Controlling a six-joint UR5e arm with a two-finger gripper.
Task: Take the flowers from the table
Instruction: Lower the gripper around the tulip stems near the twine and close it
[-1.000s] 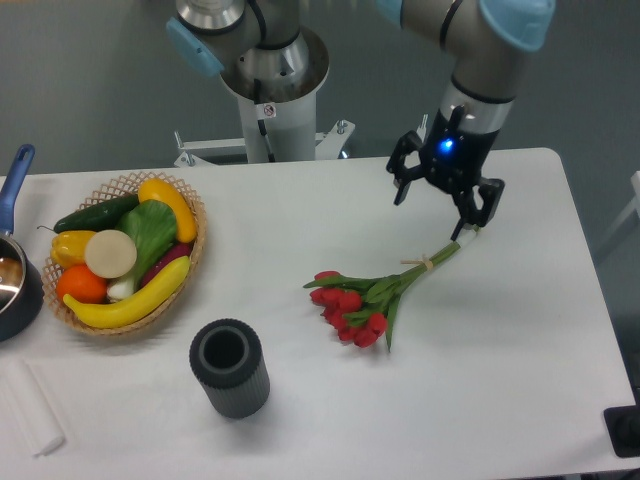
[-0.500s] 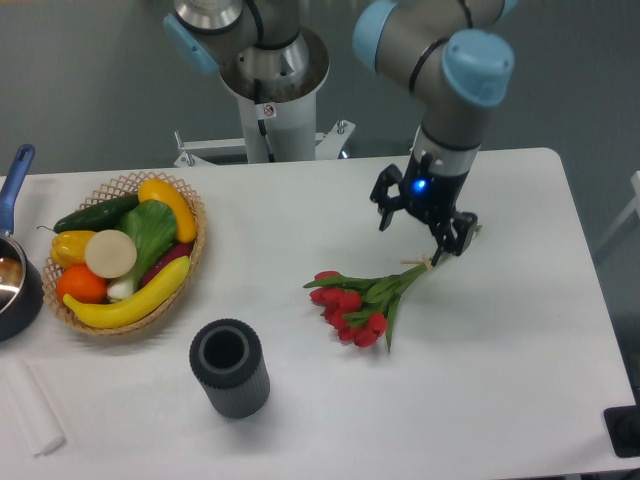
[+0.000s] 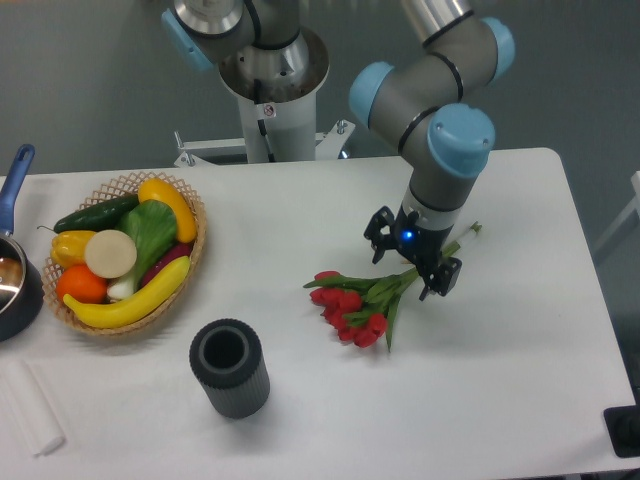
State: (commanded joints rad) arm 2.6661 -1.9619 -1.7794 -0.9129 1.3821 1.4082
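We see flowers (image 3: 358, 303) on tabletop (image 3: 520, 340) centre, hand (image 3: 411, 258) above stems; basket (image 3: 128, 250) far left, cylinder (image 3: 230, 367) in front, pan (image 3: 14, 280) at left edge.

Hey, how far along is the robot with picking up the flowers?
Done: the gripper has come partway down over the stems of the flowers, moving in from the stem tips toward the tied part. In hand: its jaws are open, still well above the stems, not yet closed. Left: lowering the rest of the way, closing on the stems and lifting, since the flowers lie flat on the table.
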